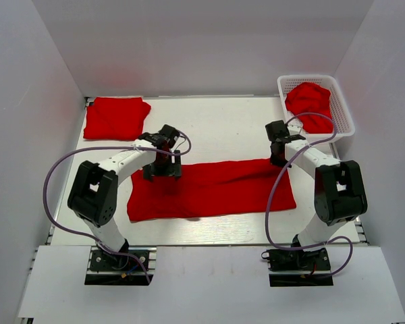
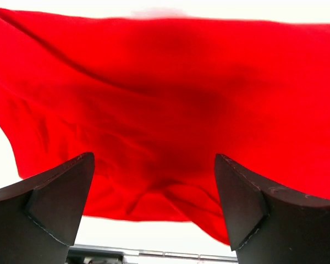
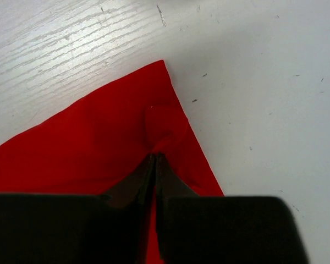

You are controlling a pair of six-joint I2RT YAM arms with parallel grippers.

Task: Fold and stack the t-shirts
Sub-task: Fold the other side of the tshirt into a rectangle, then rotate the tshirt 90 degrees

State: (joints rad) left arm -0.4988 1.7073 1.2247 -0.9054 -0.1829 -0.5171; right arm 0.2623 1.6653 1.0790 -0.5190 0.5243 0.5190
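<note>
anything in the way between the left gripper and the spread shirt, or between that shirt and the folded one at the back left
Nothing visible. The left gripper hangs open right over the spread shirt, with only red cloth beneath it. Between that shirt and the folded shirt lies only bare table.

T-shirts (image 1: 216, 189) plain bright red; basket (image 1: 345, 111) white mesh; table (image 1: 216, 128) white

The spread bright red soft-fabric t-shirt (image 2: 170, 99) runs off both side edges beyond the black fingers (image 2: 55, 203) of the left gripper (image 2: 154, 162). Between the closed fingers (image 3: 129, 187) of the right gripper (image 3: 155, 157), a strip of red cloth is visible.
</note>
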